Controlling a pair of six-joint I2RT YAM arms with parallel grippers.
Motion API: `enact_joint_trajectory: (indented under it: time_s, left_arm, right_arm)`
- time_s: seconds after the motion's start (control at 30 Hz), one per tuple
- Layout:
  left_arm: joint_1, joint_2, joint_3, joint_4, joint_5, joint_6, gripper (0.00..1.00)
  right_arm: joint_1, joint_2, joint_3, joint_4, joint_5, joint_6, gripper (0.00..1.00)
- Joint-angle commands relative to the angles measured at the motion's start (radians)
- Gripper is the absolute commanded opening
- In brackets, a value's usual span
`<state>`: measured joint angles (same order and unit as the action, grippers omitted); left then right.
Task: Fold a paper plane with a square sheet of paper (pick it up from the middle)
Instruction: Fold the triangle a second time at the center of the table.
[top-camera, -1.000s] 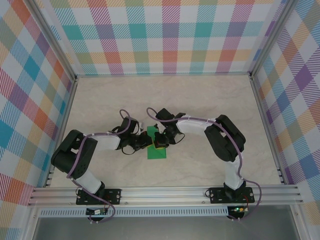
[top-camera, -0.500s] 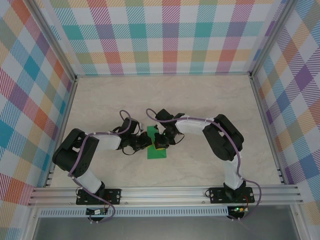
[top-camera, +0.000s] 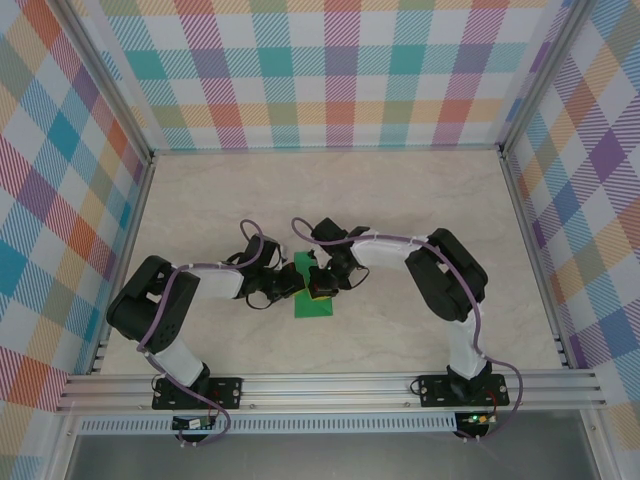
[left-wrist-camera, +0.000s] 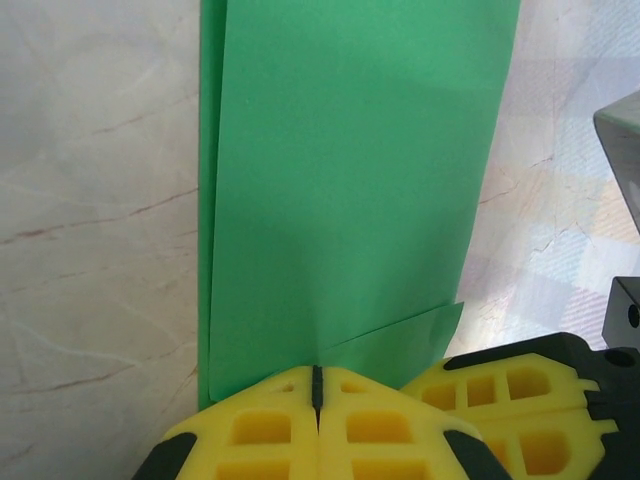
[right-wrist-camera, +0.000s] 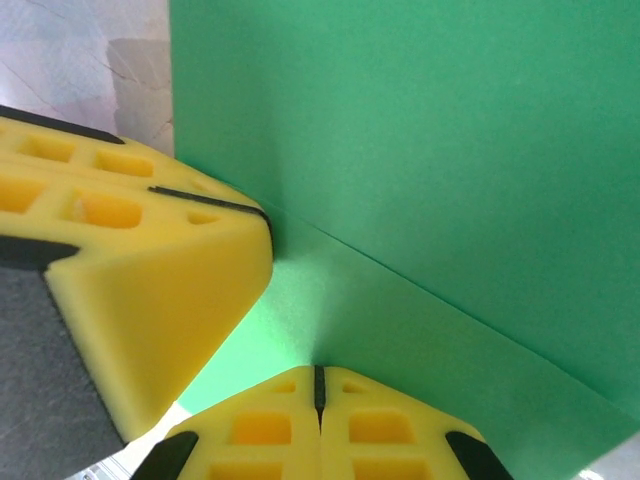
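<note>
Green sheet of paper (top-camera: 312, 306), folded to a narrow strip, lies flat on the table (top-camera: 400, 200) between the arms. Left gripper (left-wrist-camera: 317, 400) and right gripper (right-wrist-camera: 320, 395) are both clamped fully closed, tips side by side on it, so probably pressing a crease, not lifting.

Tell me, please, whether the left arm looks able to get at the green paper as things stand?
Probably yes. The left gripper, shut, sits about midway along the folded green paper with nothing between. The right gripper, also shut, crowds in beside it, leaving little room sideways.
</note>
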<state>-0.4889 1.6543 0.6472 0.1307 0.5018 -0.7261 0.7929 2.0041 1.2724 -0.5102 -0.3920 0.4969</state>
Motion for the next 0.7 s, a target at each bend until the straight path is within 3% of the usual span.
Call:
enact_joint_trajectory:
  time_s: [0.0,0.17,0.43,0.67]
  left_arm:
    - [-0.008,0.046,-0.025,-0.127,-0.107,-0.004,0.00]
    - [-0.009,0.051,-0.062,-0.166,-0.176,-0.009,0.00]
    - [-0.008,0.068,-0.068,-0.155,-0.180,-0.022,0.00]
    - [-0.008,0.062,-0.055,-0.144,-0.160,-0.021,0.00]
  right_arm:
    - [0.008,-0.022,-0.079,-0.053,-0.018,-0.048,0.03]
    - [0.008,-0.071,-0.172,-0.045,-0.012,-0.071,0.03]
    - [0.008,-0.160,-0.322,-0.012,-0.041,-0.078,0.03]
    - [0.005,-0.246,-0.396,-0.046,0.033,-0.061,0.03]
